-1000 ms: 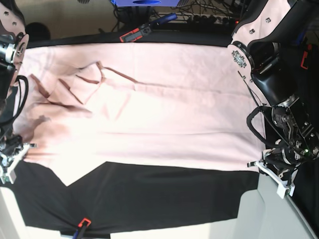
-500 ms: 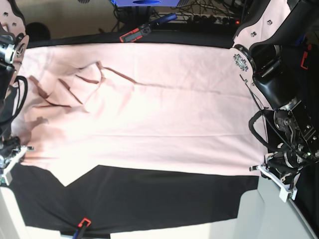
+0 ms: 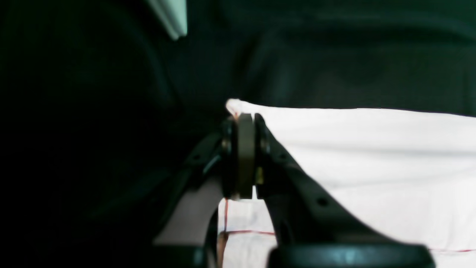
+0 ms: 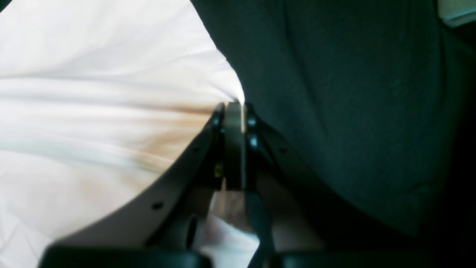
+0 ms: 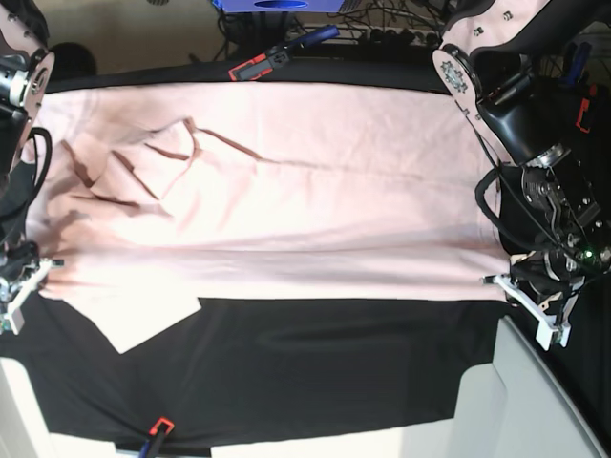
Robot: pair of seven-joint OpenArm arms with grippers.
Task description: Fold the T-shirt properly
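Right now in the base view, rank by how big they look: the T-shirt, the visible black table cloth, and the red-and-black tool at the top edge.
1. T-shirt
2. black table cloth, visible part only
3. red-and-black tool, by far the smallest

Black arms, pale panels with screws, looping black cables.

No legible text or labels anywhere.
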